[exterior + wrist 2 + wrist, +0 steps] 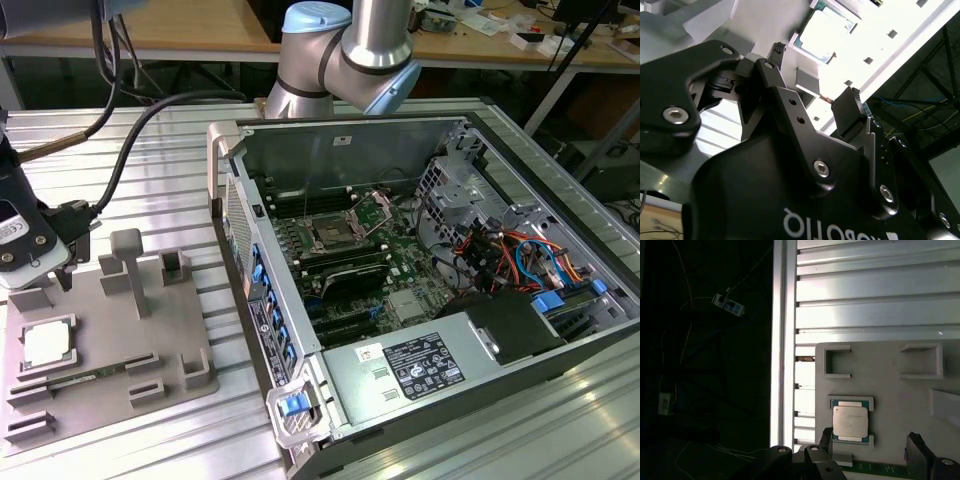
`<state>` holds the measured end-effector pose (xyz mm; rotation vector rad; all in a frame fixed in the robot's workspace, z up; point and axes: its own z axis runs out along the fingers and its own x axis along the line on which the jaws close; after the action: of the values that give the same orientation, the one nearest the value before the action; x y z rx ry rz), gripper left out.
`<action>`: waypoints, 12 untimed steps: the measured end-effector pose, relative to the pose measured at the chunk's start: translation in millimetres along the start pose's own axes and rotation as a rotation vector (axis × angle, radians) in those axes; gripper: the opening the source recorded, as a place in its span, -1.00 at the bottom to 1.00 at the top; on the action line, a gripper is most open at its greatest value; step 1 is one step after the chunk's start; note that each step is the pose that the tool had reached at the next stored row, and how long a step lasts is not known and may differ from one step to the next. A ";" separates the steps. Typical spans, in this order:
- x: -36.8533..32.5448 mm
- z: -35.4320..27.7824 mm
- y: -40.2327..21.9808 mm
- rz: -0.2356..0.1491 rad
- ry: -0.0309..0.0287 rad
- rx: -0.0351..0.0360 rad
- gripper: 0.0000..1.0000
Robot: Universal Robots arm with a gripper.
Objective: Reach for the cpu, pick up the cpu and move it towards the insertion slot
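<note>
The cpu (47,343), a flat square chip with a silvery top and a thin green rim, lies in a recess of the grey fixture (110,330) at the exterior view's left. My gripper (55,272) hangs just above the fixture, a little behind the cpu, with its black fingers pointing down. In both wrist views the gripper (815,75) (870,442) is open with nothing between its fingers (852,102), and the cpu (827,32) (851,423) lies just beyond their tips. The insertion slot (330,235), a silver-framed square socket, sits on the green motherboard inside the open case.
The open computer case (230,160) stands to the exterior view's right of the fixture, walls raised. Upright grey posts (130,265) rise from the fixture beside the gripper. A thick black cable (130,150) trails to the wrist. The table's edge (785,340) runs close to the fixture.
</note>
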<state>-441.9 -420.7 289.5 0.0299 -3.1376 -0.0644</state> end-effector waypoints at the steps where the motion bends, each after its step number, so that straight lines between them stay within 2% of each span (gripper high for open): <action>1: 0.0 1.0 -0.1 0.000 -0.0001 -0.0001 0.33; 7: 0.0 8.9 -1.1 0.000 -0.0001 -0.0011 0.33; 12: 0.0 11.7 -1.5 0.000 0.0002 -0.0022 0.33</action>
<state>-441.9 -421.7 277.7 0.0298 -3.1374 -0.0677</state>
